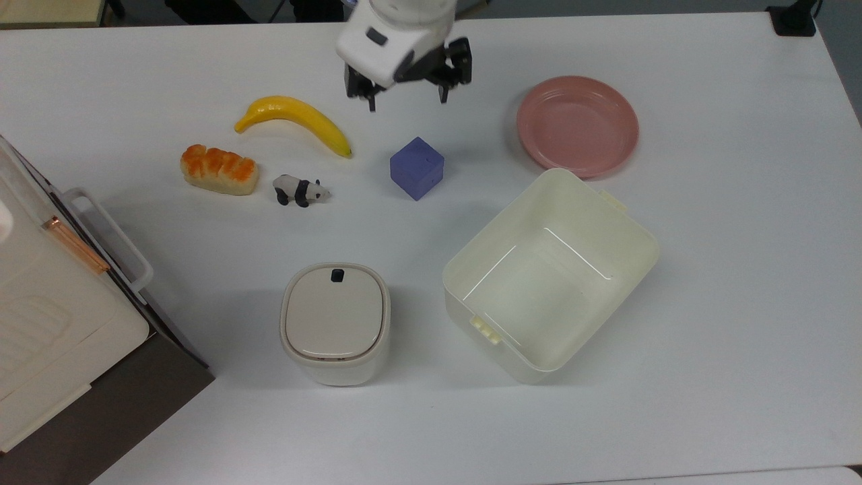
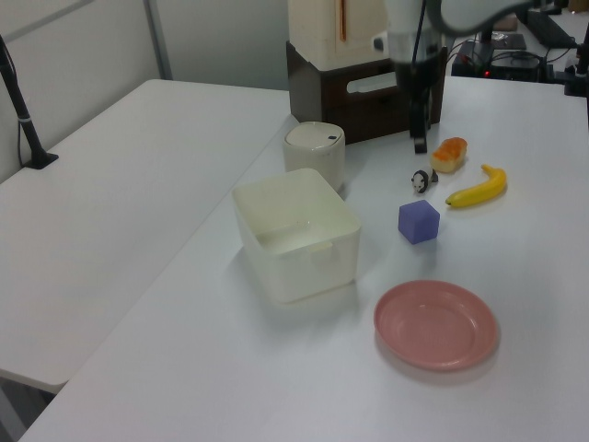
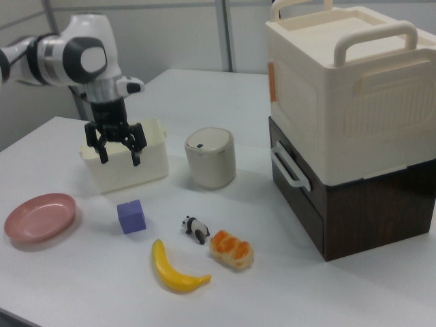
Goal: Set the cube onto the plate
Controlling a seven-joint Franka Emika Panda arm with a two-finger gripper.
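Observation:
The purple-blue cube (image 1: 417, 168) (image 2: 419, 222) (image 3: 131, 216) sits on the white table near the middle of the top view. The pink plate (image 1: 577, 125) (image 2: 435, 324) (image 3: 39, 216) lies empty at the top view's upper right, a couple of cube-widths from the cube. My gripper (image 1: 407, 103) (image 2: 420, 143) (image 3: 120, 161) hangs open above the table, just beyond the cube toward the top view's upper edge. Nothing is between its fingers. In the right view it hovers above the cube, in front of the cream tub.
A cream rectangular tub (image 1: 532, 296) stands open just below the plate in the top view. A banana (image 1: 296, 121), a bread toy (image 1: 219, 169) and a toy panda (image 1: 300, 190) lie left of the cube. A lidded bin (image 1: 335, 322) and stacked boxes (image 1: 60, 323) stand at the lower left.

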